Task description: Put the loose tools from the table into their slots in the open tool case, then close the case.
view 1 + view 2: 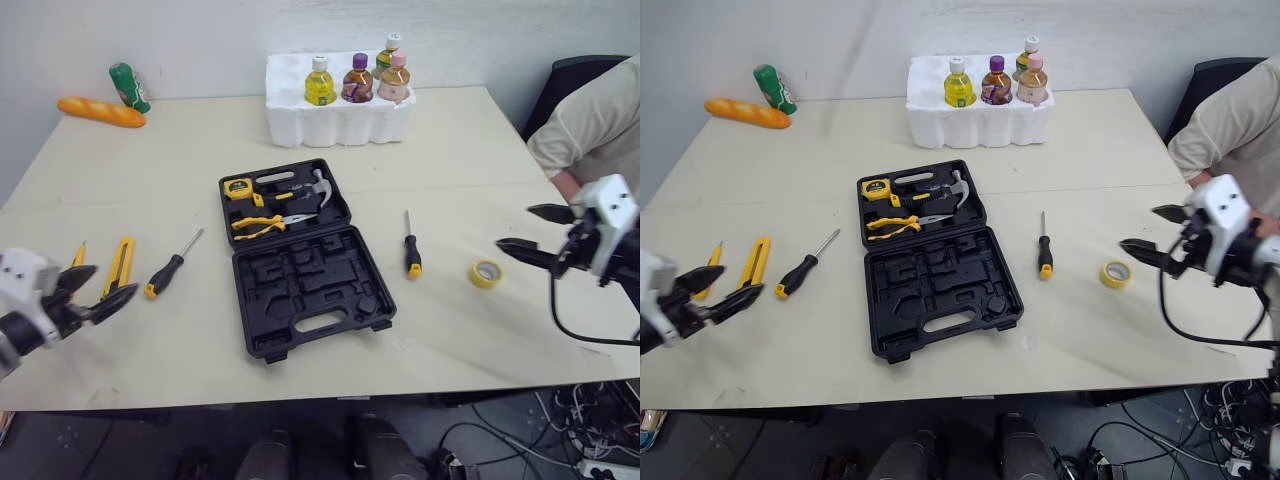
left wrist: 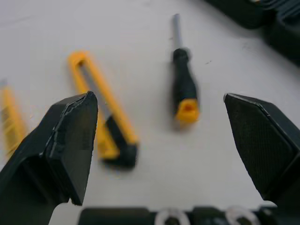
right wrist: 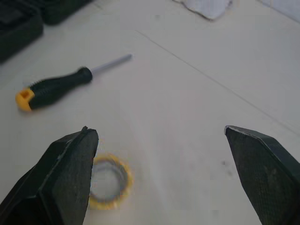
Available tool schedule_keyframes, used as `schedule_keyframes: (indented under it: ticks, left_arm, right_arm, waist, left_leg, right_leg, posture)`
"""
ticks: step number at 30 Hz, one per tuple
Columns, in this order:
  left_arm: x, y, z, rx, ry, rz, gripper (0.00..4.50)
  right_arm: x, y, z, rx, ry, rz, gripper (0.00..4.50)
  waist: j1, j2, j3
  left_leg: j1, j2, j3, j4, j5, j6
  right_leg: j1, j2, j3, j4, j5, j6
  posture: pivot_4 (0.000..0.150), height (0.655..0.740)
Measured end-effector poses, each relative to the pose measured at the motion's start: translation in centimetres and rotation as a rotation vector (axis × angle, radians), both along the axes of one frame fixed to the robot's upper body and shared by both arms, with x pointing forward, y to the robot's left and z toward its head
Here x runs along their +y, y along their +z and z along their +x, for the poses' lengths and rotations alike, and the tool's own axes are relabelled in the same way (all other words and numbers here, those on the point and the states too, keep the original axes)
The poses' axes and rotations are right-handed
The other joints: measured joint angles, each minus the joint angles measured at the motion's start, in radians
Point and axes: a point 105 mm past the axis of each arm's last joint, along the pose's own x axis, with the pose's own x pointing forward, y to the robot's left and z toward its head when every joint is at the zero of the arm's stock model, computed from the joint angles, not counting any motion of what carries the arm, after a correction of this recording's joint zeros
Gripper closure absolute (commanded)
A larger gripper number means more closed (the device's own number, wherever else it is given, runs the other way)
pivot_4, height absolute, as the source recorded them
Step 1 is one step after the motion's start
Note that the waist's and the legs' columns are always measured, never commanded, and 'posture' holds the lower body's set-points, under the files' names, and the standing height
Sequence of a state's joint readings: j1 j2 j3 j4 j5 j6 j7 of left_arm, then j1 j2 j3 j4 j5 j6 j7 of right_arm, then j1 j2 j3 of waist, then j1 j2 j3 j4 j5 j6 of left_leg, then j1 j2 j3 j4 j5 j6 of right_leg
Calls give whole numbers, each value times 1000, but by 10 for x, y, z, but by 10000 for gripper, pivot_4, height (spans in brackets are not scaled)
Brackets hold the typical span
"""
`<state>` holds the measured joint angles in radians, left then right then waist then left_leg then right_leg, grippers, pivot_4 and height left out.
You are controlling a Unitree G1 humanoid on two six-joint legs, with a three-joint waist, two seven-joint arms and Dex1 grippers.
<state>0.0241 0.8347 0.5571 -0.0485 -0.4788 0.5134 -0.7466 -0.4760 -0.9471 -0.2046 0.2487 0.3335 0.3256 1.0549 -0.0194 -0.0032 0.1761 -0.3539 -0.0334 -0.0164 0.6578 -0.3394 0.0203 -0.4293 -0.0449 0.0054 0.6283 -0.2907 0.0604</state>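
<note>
The pale beige tabletop [image 1: 470, 150] carries the open black plastic tool case [image 1: 305, 285] at its centre. The half at 12 o'clock holds a yellow tape measure [image 1: 238, 187], a hammer [image 1: 318, 184] and yellow-handled pliers [image 1: 262, 224]; the near half shows unfilled moulded slots. Bare tabletop rings the case.

The left gripper [image 1: 108, 283], at 8 o'clock by the left edge, has its fingers spread wide. The right gripper [image 1: 515, 227], at 3 o'clock by the right edge, is spread likewise.

At 9 o'clock lie the yellow utility knife [image 1: 120, 267] and a black-handled, yellow-capped screwdriver [image 1: 172, 266]. At 3 o'clock lie a second screwdriver [image 1: 411, 248] and, beyond it, a small yellow tape roll [image 1: 486, 273].
</note>
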Motion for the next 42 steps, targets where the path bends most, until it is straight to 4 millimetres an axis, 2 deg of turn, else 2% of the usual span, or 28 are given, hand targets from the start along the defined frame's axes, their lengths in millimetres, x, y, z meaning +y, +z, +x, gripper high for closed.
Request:
schedule_keyframes:
  ticks: [2,4,5,6,8,9,11,14,15,16,17,20,23,29,34,38,42]
  left_arm:
    - [-15,-1,13,11,-22,21,112]
    - [-32,-1,29,12,-44,17,112]
    - [-44,-1,37,7,-71,9,12]
    - [-57,-2,43,8,-107,8,2618]
    - [-70,-4,51,14,-135,15,8396]
    - [-73,-7,53,25,-137,24,13582]
    - [-78,-12,59,41,-132,31,21653]
    - [-87,-30,68,93,-133,28,35775]
    - [-90,-35,69,106,-133,32,39391]
    - [-91,-40,73,121,-125,29,44503]
    - [-92,-39,75,118,-124,32,44853]
    - [-91,-38,81,103,-117,78,44853]
    - [-95,-37,88,88,-114,72,44853]
    - [-116,-37,98,77,-149,38,44853]
    - [-121,-37,101,74,-148,25,44853]
    - [-122,-37,101,70,-160,57,44853]
    - [-122,-39,97,71,-182,67,44853]
  right_arm:
    - [20,1,11,-6,34,6,0]
    - [49,4,28,-23,64,25,0]
    - [67,6,36,-29,85,34,2515]
    - [86,5,42,-30,117,35,5436]
    - [110,0,48,-18,153,19,12924]
    - [119,-3,50,-11,166,8,18620]
    - [125,-9,55,5,155,-20,27541]
    - [139,-28,66,24,144,-97,42830]
    - [143,-34,68,30,147,-115,45000]
    - [148,-40,71,42,138,-110,45000]
    - [151,-44,72,50,136,-106,45000]
    - [167,-49,78,57,137,-77,45000]
    - [174,-51,83,59,129,-70,45000]
    - [185,-55,95,64,117,-69,45000]
    - [193,-58,104,68,102,-48,45000]
    - [198,-60,101,86,140,-20,45000]
    - [196,-67,83,107,214,38,45000]
  waist:
    - [-2,0,0]
    - [-8,0,0]
    - [-10,0,0]
    - [-11,0,0]
    - [-8,0,0]
    - [-7,-1,0]
    - [-6,-1,-1]
    - [-5,-1,-1]
    - [-5,-2,-1]
    - [-6,-2,-1]
    - [-6,-2,-1]
    - [-9,-2,-1]
    - [-9,-2,-1]
    - [-9,-2,-1]
    - [-9,-2,-1]
    - [-9,-2,-1]
    - [-9,-2,-1]
  left_leg:
    - [-1,0,0,1,1,-2]
    - [-1,0,0,2,3,-5]
    - [-1,0,0,3,3,-5]
    - [-1,0,0,3,3,-6]
    - [-3,0,0,3,4,-8]
    - [-7,0,0,4,5,-9]
    - [-19,0,0,11,5,-9]
    - [-20,-1,0,16,5,-8]
    - [-20,-1,0,17,5,-8]
    - [-20,-1,0,18,5,-8]
    - [-21,-1,0,19,5,-8]
    - [-20,-1,0,20,5,-8]
    - [-20,-1,0,21,5,-8]
    - [-20,-1,0,21,5,-8]
    - [-20,-1,0,22,5,-9]
    - [-20,-1,0,22,5,-8]
    - [-20,-1,-1,22,5,-8]
  right_leg:
    - [-1,0,0,0,0,0]
    - [0,0,0,1,1,1]
    - [-1,1,0,2,1,1]
    - [-1,1,0,2,1,1]
    - [-4,2,0,3,1,1]
    - [-8,2,0,7,1,1]
    - [-18,2,0,12,1,1]
    - [-18,1,0,12,1,2]
    - [-18,1,0,13,1,2]
    - [-18,1,0,14,1,2]
    - [-18,1,0,15,1,2]
    - [-18,2,0,17,1,2]
    - [-18,2,0,18,1,2]
    - [-18,2,0,18,1,2]
    - [-18,2,-1,19,1,2]
    - [-18,2,-1,19,1,2]
    - [-18,2,-1,19,1,2]
  posture:
    - [1500,7367]
    - [1500,7367]
    - [1500,7367]
    - [1500,7367]
    - [1500,7367]
    - [1500,7367]
    - [1500,7367]
    - [1500,7367]
    - [1500,7367]
    - [1500,7367]
    - [1500,7367]
    - [1500,7367]
    - [1500,7367]
    - [1500,7367]
    - [1500,7367]
    - [1500,7367]
    - [1500,7367]
